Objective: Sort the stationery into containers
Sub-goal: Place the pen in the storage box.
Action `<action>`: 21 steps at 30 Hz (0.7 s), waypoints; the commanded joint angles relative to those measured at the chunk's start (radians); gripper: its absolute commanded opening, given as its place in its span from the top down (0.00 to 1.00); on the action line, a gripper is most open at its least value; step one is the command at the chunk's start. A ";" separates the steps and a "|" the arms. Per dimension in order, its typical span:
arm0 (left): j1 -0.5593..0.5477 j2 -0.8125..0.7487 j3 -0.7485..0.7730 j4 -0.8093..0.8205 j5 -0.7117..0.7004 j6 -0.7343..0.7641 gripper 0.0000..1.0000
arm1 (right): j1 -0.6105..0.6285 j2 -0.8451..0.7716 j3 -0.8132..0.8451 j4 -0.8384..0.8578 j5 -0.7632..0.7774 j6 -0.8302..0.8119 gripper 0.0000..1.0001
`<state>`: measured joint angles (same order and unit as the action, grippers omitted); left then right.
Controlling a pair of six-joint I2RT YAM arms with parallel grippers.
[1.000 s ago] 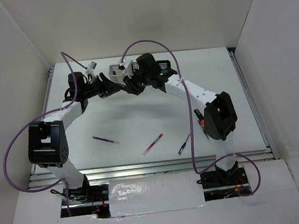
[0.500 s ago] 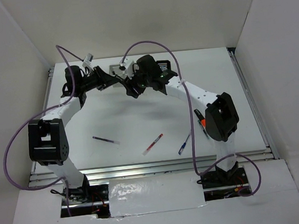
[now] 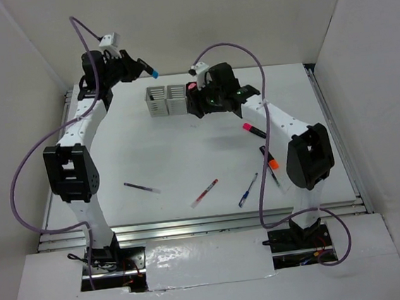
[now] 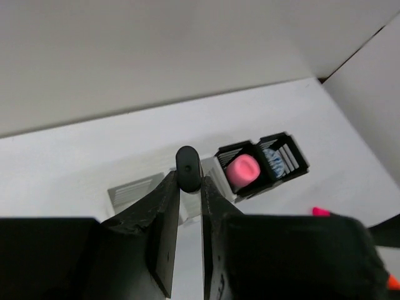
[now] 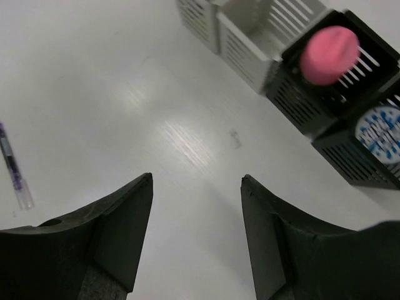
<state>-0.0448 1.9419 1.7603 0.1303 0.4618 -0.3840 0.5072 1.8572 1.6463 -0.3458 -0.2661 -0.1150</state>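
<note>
My left gripper (image 3: 140, 69) is raised high at the back left, shut on a black highlighter (image 4: 188, 167) whose blue cap (image 3: 154, 74) points right. The containers (image 3: 166, 100) stand in a row at the back; the two light grey holders show from above. In the left wrist view a black holder (image 4: 270, 179) holds a pink-capped cylinder (image 4: 243, 169). My right gripper (image 3: 195, 109) hangs open over the black holders, with only bare table between its fingers (image 5: 122, 219). The right wrist view shows the pink-capped cylinder (image 5: 329, 54) and a blue item (image 5: 381, 130) in the black holders.
Loose on the table lie a purple pen (image 3: 141, 187), a red pen (image 3: 205, 192), a blue pen (image 3: 246, 190), a pink-capped highlighter (image 3: 253, 130) and an orange-capped highlighter (image 3: 270, 159). White walls enclose the table on three sides.
The left gripper closed on the blue-capped highlighter and rose up and back to the left. The right gripper opened wider and shifted right, uncovering the two grey holders.
</note>
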 commanded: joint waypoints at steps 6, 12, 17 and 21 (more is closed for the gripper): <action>-0.035 0.063 -0.005 -0.078 -0.123 0.191 1.00 | -0.179 -0.067 -0.062 0.004 0.079 0.034 0.38; -0.046 0.107 0.024 -0.104 -0.144 0.226 1.00 | -0.266 -0.007 -0.052 -0.070 0.148 -0.073 0.36; -0.058 0.141 0.057 -0.127 -0.160 0.252 0.98 | -0.302 0.080 -0.010 -0.166 0.160 -0.179 0.36; -0.061 0.160 0.068 -0.158 -0.169 0.261 0.94 | -0.306 0.138 0.010 -0.216 0.180 -0.245 0.37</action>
<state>-0.0963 2.0918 1.7805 -0.0288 0.3065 -0.1555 0.2050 1.9598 1.6119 -0.4870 -0.1135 -0.2729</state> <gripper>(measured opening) 0.283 0.634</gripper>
